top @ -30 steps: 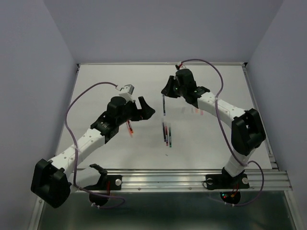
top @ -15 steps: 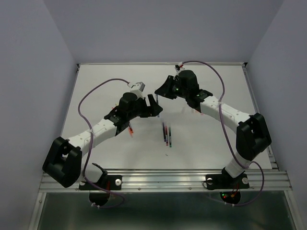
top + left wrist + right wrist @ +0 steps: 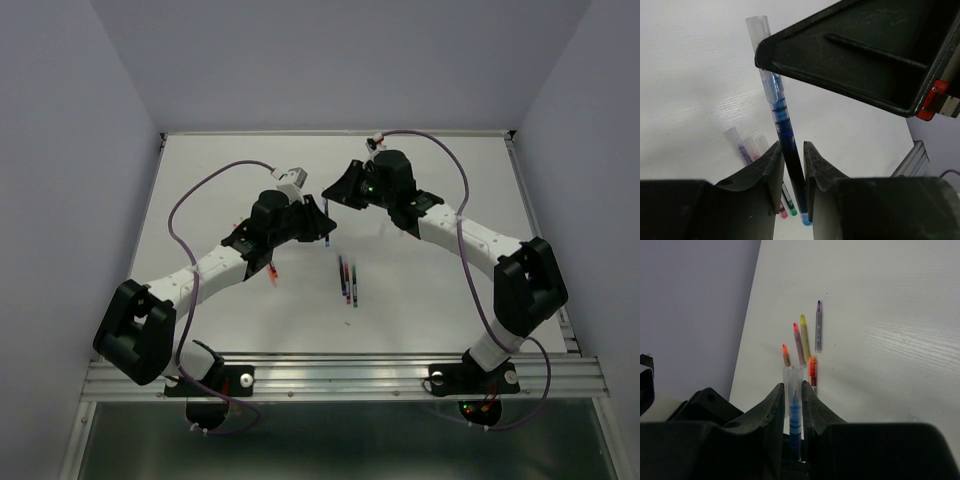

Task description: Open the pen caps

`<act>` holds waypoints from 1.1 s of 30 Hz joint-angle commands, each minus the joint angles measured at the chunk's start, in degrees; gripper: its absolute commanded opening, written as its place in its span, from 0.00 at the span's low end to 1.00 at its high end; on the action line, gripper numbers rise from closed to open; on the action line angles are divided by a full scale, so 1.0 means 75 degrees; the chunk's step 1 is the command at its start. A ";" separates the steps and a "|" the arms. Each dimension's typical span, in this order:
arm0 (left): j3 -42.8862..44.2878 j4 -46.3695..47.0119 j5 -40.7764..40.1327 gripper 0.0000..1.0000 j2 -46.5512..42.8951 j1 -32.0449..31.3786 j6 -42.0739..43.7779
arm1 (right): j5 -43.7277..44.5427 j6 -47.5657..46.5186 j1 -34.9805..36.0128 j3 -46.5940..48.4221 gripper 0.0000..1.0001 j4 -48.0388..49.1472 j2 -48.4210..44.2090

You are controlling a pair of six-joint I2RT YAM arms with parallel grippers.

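Here we see both arms meeting above the middle of the white desk, with one blue pen held in the air between them. The right end effector is clamped on the pen's clear cap. In its own wrist view the two fingers press against the cap's sides. The cap's end pokes out just past the fingertips, with blue showing inside it. The left end effector is closed around the dark blue barrel lower down. Its fingers sit against the barrel on both sides, and the pen's other end sticks out beyond them. In the left wrist view the pen runs tilted, with its cap end under the right end effector's black finger.

The other pens lie flat on the desk. A cluster of pens rests side by side near the two end effectors, toward the arm bases, with purple, pink and green visible. A reddish pen lies beside the left forearm. In the right wrist view four more pens fan out together, tipped orange, red, yellow and purple, with a short orange-red piece just below them.
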 commanded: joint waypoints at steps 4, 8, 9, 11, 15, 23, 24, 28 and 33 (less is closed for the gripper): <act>0.0301 0.0328 0.0237 0.00 -0.0125 -0.0099 0.0165 | 0.0403 -0.0130 0.0010 -0.0077 0.08 0.0470 -0.0499; 0.0231 0.0421 0.0389 0.00 -0.0230 -0.0099 0.0236 | 0.0346 -0.0469 0.0010 -0.0194 0.27 0.0482 -0.0617; 0.0184 0.0479 0.0390 0.00 -0.0265 -0.0099 0.0236 | 0.0287 -0.0482 0.0010 -0.0217 0.29 0.0493 -0.0687; 0.0172 0.0515 0.0413 0.00 -0.0277 -0.0099 0.0224 | 0.0263 -0.0623 0.0010 -0.0253 0.32 0.0493 -0.0722; 0.0160 0.0655 0.0460 0.00 -0.0289 -0.0099 0.0154 | 0.0135 -0.0705 0.0010 -0.0265 0.40 0.0493 -0.0722; 0.0114 0.0867 0.0589 0.00 -0.0336 -0.0099 0.0095 | 0.0099 -0.0682 0.0010 -0.0265 0.32 0.0493 -0.0629; 0.0102 0.0902 0.0600 0.00 -0.0347 -0.0111 0.0072 | 0.0111 -0.0682 0.0010 -0.0253 0.32 0.0493 -0.0629; 0.0009 0.0961 0.0694 0.00 -0.0359 -0.0111 -0.0010 | 0.0298 -0.0705 0.0010 -0.0276 0.10 0.0517 -0.0687; -0.0413 0.0949 0.0893 0.00 -0.0500 -0.0134 -0.0256 | 0.1433 -0.1161 -0.0060 -0.0207 0.01 0.0482 -0.0816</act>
